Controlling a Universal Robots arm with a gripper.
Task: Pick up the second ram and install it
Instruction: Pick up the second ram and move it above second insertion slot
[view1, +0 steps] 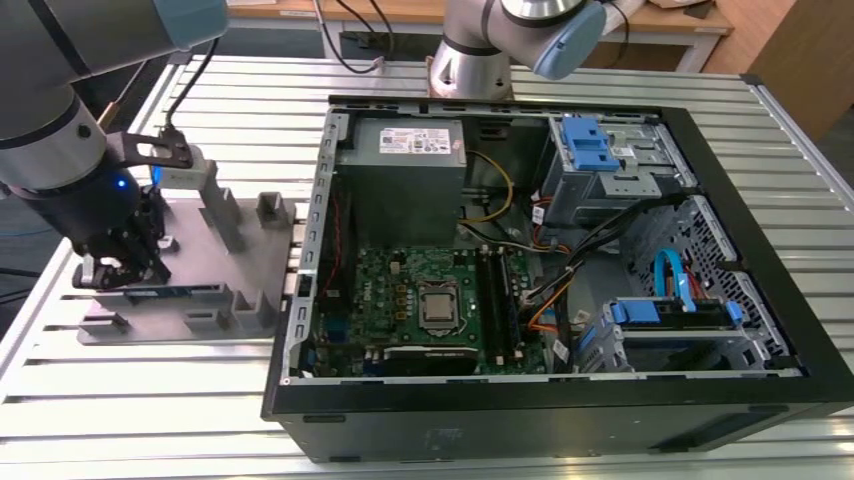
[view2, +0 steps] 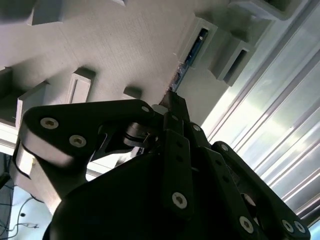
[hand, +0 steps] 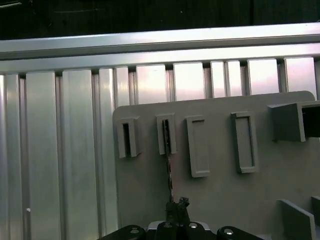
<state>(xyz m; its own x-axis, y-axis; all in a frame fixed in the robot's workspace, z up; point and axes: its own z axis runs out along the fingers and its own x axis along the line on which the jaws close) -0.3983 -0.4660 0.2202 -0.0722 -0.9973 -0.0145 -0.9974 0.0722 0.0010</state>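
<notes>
The second ram (view1: 176, 292), a thin dark blue stick, lies on edge in the second row of slots from the front of the grey holder tray (view1: 250, 262) at the exterior view's left. My gripper (view1: 118, 268) stands over its middle. In the second wrist view the dark fingertips (view2: 175, 106) meet on the edge of the ram (view2: 192, 50), which runs away across the tray (view2: 115, 45). In the first wrist view the ram (hand: 169, 165) shows as a thin line from a slotted block down to my gripper (hand: 177, 206), shut on it. The ram still rests in the tray (hand: 220, 200).
An open computer case (view1: 747, 180) lies to the right of the tray, with the green motherboard (view1: 400, 290) and its memory slots (view1: 501, 300) facing up. A second robot arm (view1: 507, 40) stands behind the case. Upright blocks (view1: 220, 215) rise from the tray beside my gripper. Ribbed metal tabletop (view1: 134, 400) lies all around.
</notes>
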